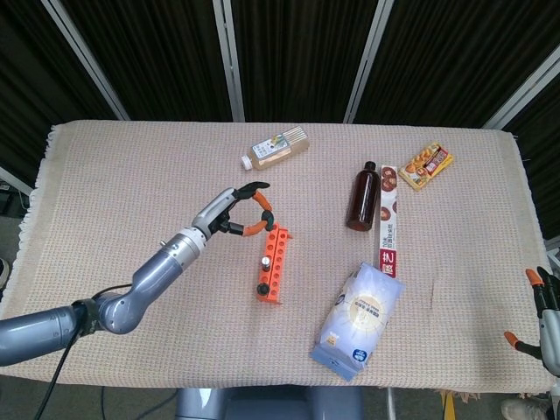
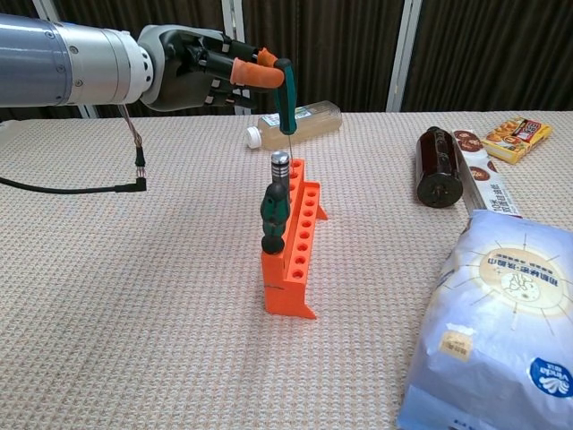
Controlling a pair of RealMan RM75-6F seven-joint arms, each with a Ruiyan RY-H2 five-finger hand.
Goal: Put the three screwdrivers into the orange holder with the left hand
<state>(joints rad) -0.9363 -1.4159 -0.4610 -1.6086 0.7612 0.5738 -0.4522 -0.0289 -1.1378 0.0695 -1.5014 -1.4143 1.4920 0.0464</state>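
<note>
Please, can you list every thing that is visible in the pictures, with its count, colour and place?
orange holder: one, orange, table middle.
screwdrivers in holder: two, one green-black handle, one silver-topped, upright at the near end.
held screwdriver: one, green handle, above the holder's far end.
pale bottle: one, beige, lying at the far side.
brown bottle: one, dark brown, lying right of the holder.
long box: one, white and red, beside the brown bottle.
snack packet: one, yellow-red, far right.
bag: one, white-blue, near right.
tablecloth: one, beige.
left robot hand: pinching the screwdriver.
right robot hand: at the right edge, holding nothing.
</note>
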